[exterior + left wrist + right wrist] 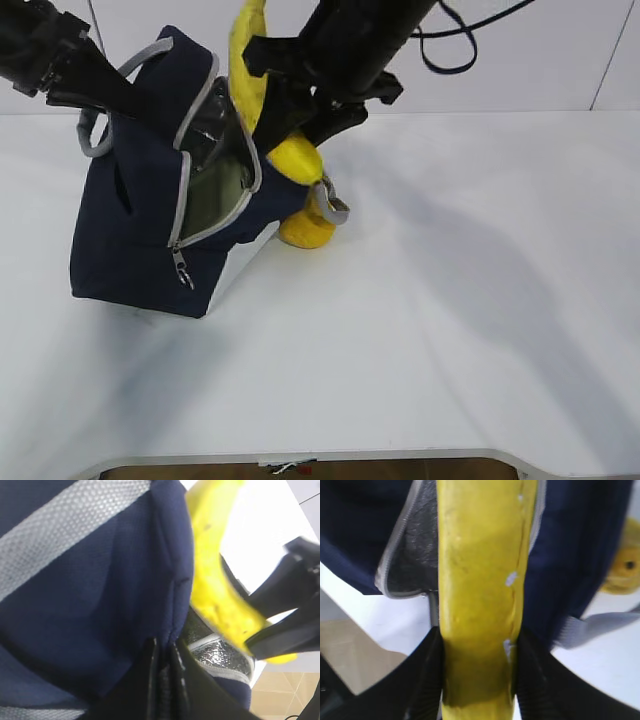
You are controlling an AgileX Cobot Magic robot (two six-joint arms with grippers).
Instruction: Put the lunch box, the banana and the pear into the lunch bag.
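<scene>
The navy lunch bag (130, 230) stands tilted at the left, its zipper open. My left gripper (135, 98) is shut on the bag's top edge; the left wrist view shows its jaws (165, 652) pinching navy fabric (90, 605). My right gripper (295, 125) is shut on the yellow banana (248, 70) and holds it upright over the bag's opening; the right wrist view shows it (477, 680) clamping the banana (480, 580). A pale green surface (215, 195), apparently the lunch box lid, shows inside the bag. The pear (305, 230) sits on the table against the bag's right side.
A grey strap handle (330, 205) hangs over the pear. The bag's silver lining (220, 655) shows at the opening. The white table (450, 300) runs to the right and front; its front edge (300, 458) is near the bottom.
</scene>
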